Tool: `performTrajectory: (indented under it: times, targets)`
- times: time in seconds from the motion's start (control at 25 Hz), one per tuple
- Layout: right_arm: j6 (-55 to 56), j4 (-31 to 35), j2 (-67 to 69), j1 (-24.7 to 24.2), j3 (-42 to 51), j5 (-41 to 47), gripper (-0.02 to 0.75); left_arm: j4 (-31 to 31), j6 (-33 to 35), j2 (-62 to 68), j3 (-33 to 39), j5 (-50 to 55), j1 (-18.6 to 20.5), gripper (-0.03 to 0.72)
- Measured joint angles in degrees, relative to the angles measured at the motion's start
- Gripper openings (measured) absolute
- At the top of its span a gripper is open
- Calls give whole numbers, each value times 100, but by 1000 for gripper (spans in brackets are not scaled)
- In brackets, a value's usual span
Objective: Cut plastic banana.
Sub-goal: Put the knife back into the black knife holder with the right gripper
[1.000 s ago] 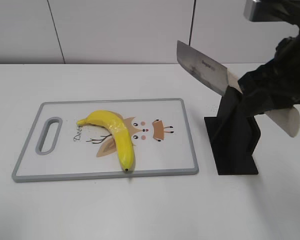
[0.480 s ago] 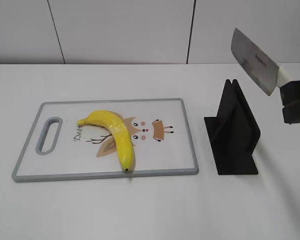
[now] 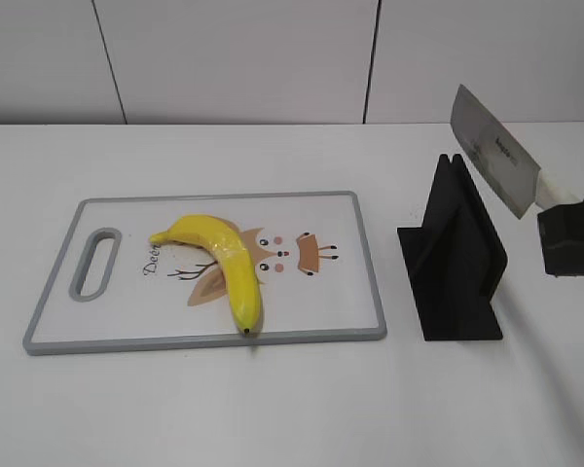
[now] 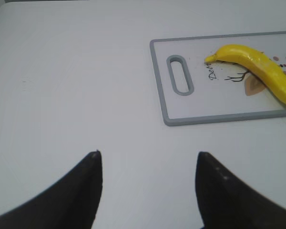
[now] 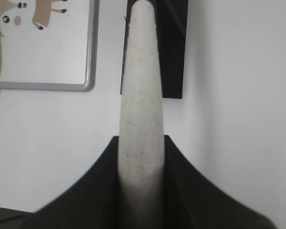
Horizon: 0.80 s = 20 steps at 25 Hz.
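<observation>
On board [image 3: 360, 253]: one plastic banana [image 3: 224, 265] | one cleaver [image 3: 494, 151] | one stand [image 3: 457, 255]

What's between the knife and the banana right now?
In the exterior view, the black knife stand and bare cutting board lie between the knife and the plastic banana.

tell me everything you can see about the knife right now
The knife is a cleaver with a broad, rectangular, shiny grey metal blade bearing a small dark mark, and a pale speckled handle. The right gripper is shut on the handle, holding the knife in the air, tilted with the blade pointing up and to the left. It hangs just above and to the right of the black knife stand, clear of its slot. Only the gripper touches it; the banana lies well away on the cutting board.
</observation>
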Motion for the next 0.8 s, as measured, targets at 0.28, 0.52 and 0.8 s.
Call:
performTrajectory:
  times: [0.28,0.52,0.8]
  targets:
    - [43,0,149,0,79,-359,168,80,-2,-1,79,-322,0,543]
    - [80,-131,625,0,79,-497,168,80,-2,-1,109,-321,0,526]
    - [232,-230,872,0,79,-813,168,80,-2,-1,121,-321,0,525]
